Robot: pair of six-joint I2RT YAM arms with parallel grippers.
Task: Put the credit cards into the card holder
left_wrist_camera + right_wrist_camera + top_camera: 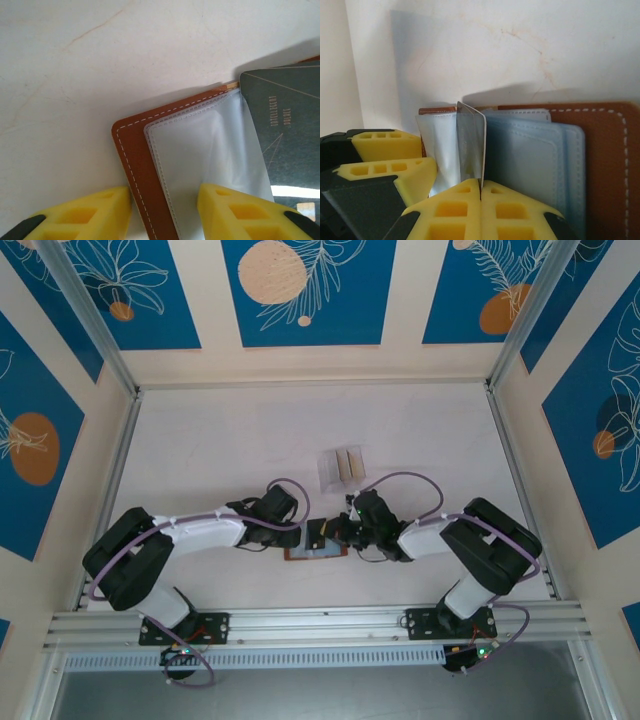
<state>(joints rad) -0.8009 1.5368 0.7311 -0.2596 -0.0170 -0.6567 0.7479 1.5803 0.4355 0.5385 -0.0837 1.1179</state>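
Right pincer [481, 192] was clenched on a grey card [471, 147], carrying it edge-on so that its free end reached the card holder [615, 165] at the line where the clear sleeve [439, 150] met the blue sleeves [535, 155]; whether the tip had entered any pocket could not be told; the left pincer [165, 215] stood half spread at the card holder's outer corner, grasping nothing that showed; one finger [245, 215] rested on the clear sleeve, the other just off the brown edge, seemingly pinning it flat; more cards [350, 465] waited in a clear stand [330, 472] well beyond the card holder. Done well, the step called for a firm, unmoving pin from the left; the card likely needed rolling until its face lay parallel to the sleeve, its leading edge squared to the pocket mouth; then a slow, shallow slide, loosing the grip only once most of the card was seated, since a skewed corner would probably snag the stitching.
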